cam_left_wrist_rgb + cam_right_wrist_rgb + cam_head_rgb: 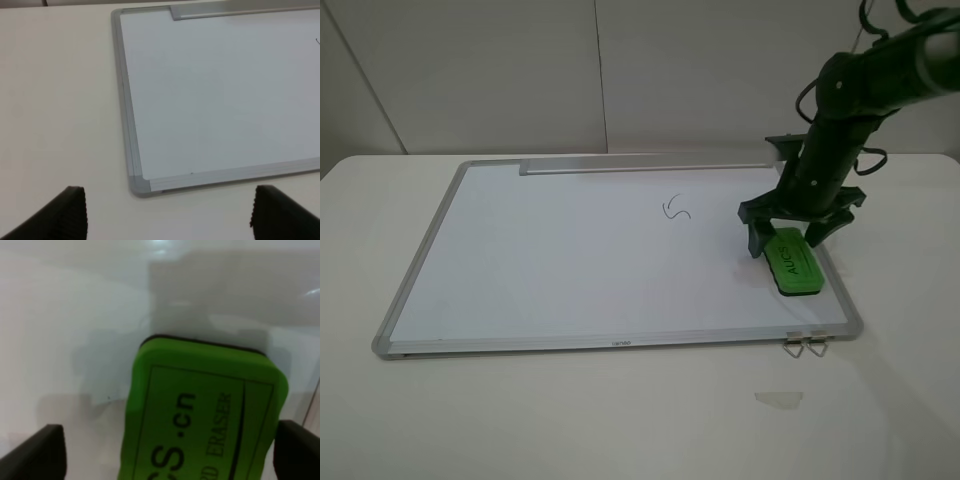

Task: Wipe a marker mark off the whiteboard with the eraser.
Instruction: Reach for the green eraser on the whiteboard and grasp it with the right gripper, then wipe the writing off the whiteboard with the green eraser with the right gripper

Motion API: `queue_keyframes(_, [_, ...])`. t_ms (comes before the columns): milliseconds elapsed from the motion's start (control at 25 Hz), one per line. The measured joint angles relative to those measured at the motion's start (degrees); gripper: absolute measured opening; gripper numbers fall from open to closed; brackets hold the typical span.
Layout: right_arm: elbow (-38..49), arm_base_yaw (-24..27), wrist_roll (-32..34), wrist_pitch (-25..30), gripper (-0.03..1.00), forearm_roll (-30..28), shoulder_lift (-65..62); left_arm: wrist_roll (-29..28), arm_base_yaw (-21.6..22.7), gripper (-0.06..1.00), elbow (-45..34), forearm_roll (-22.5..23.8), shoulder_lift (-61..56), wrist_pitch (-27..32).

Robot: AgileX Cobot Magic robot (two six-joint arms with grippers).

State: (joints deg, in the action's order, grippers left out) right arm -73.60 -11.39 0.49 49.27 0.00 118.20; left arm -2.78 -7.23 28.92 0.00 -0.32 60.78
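A whiteboard (pixel 570 270) lies on a white table (pixel 620 420) before a white wall (pixel 520 70). Its green eraser (pixel 793 262) rests near-right, the right gripper (pixel 787 240) spread wide astride it, not clamped. The marker mark (pixel 677 209) sits far-centre. The left gripper (pixel 170 210) gapes empty.

So the right arm (pixel 855 90) comes in from the top right and bends steeply down, with the right gripper (pixel 785 240) pointing downward and its jaws spread wide. The left gripper (pixel 172 215) is wide apart too, only its two dark fingertips (pixel 70 215) showing.
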Motion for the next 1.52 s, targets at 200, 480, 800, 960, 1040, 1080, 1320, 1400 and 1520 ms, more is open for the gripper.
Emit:
queue_keyframes(200, [0.0,0.0,0.0,0.0,0.82,0.0,2.2,0.0,0.0,0.69,0.0,0.0,0.0,0.0])
queue_keyframes(480, [-0.4,0.0,0.0,0.6,0.82,0.0,2.5,0.0,0.0,0.69,0.0,0.0,0.0,0.0])
queue_keyframes(800, [-0.5,0.0,0.0,1.5,0.6,-0.6,2.6,0.0,0.0,0.69,0.0,0.0,0.0,0.0])
queue_keyframes(960, [-0.5,0.0,0.0,1.4,0.6,-0.6,2.6,0.0,0.0,0.69,0.0,0.0,0.0,0.0])
queue_keyframes(1040, [-0.5,0.0,0.0,1.4,0.6,-0.6,2.6,0.0,0.0,0.69,0.0,0.0,0.0,0.0])
queue_keyframes(1080, [-0.5,0.0,0.0,1.4,0.6,-0.6,2.6,0.0,0.0,0.69,0.0,0.0,0.0,0.0])
queue_keyframes(1320, [-0.6,0.0,0.0,1.6,0.6,-0.6,2.6,0.0,0.0,0.69,0.0,0.0,0.0,0.0])
queue_keyframes(1400, [-1.4,0.0,0.0,3.3,0.6,-0.4,2.5,0.0,0.0,0.69,0.0,0.0,0.0,0.0])
queue_keyframes(1520, [-4.2,-0.5,0.0,9.8,0.6,0.0,2.5,0.0,0.0,0.69,0.0,0.0,0.0,0.0])
